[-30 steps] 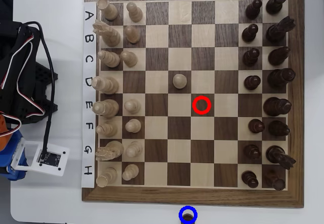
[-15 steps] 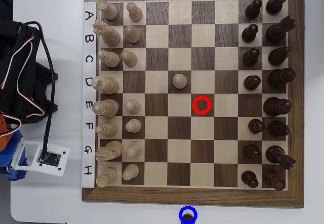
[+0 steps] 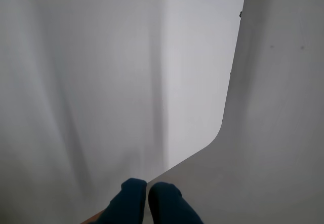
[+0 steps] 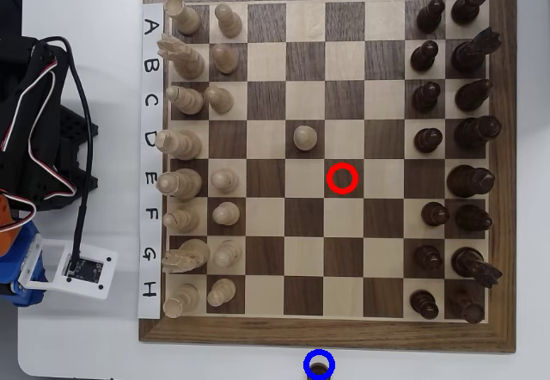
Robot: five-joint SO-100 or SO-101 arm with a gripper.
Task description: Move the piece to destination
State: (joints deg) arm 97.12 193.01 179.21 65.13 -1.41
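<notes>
The piece (image 4: 320, 367), a small dark pawn, stands inside the destination (image 4: 308, 364), a blue ring on the white table just below the board's bottom edge in the overhead view; the frame edge cuts it partly off. My gripper (image 3: 147, 193) shows in the wrist view as two blue fingertips pressed together with nothing between them, over the white table's rounded corner. It is far from the piece. In the overhead view the arm (image 4: 34, 139) is folded at the left edge.
The chessboard (image 4: 326, 333) fills the middle. Cream pieces line its left columns and dark pieces its right ones. A lone cream pawn (image 4: 303, 137) stands near a red ring (image 4: 342, 166) on an empty square. A white camera mount (image 4: 73, 268) lies left of the board.
</notes>
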